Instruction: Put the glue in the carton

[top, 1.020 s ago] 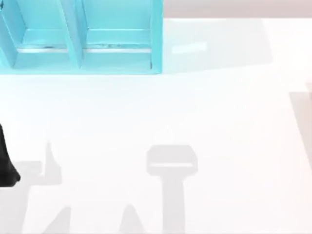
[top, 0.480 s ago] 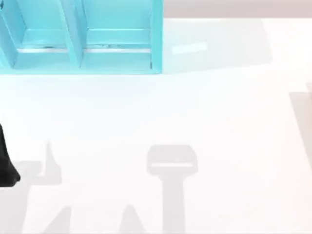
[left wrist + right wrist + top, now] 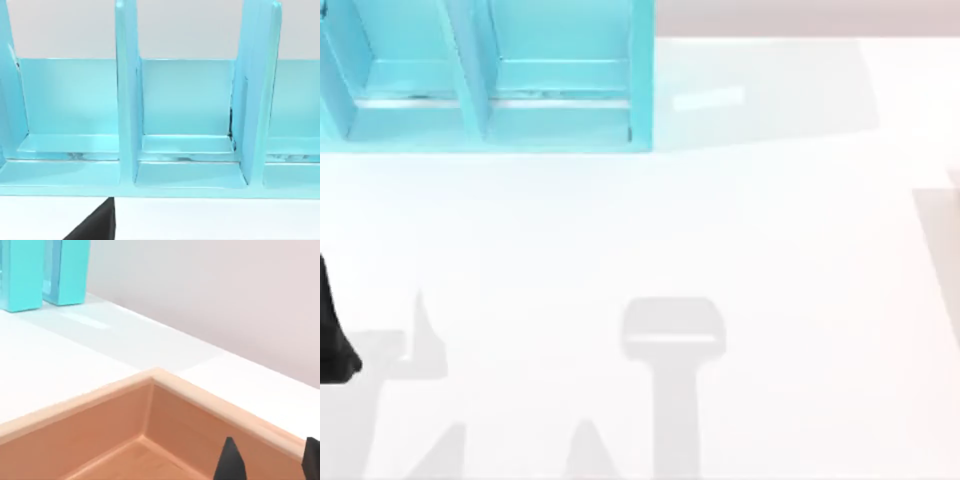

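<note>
The glue is out of view. The carton point(image 3: 100, 396) is a tan open box, and the right wrist view looks down into one of its inner corners. My right gripper point(image 3: 270, 460) hangs over the carton's inside. Its two dark fingertips point(image 3: 230, 461) stand apart and open, and only the carton wall shows between them. A black part of my left arm point(image 3: 332, 335) sits at the table's far left edge. One dark tip of the left gripper point(image 3: 96, 226) pokes into the left wrist view, in front of the shelf.
A turquoise shelf unit point(image 3: 485, 90) with upright dividers stands at the table's back left. Its compartments point(image 3: 185, 115) face the left wrist camera. The white table point(image 3: 650, 230) stretches between the shelf and the right side. A pale wall point(image 3: 225, 295) rises behind the carton.
</note>
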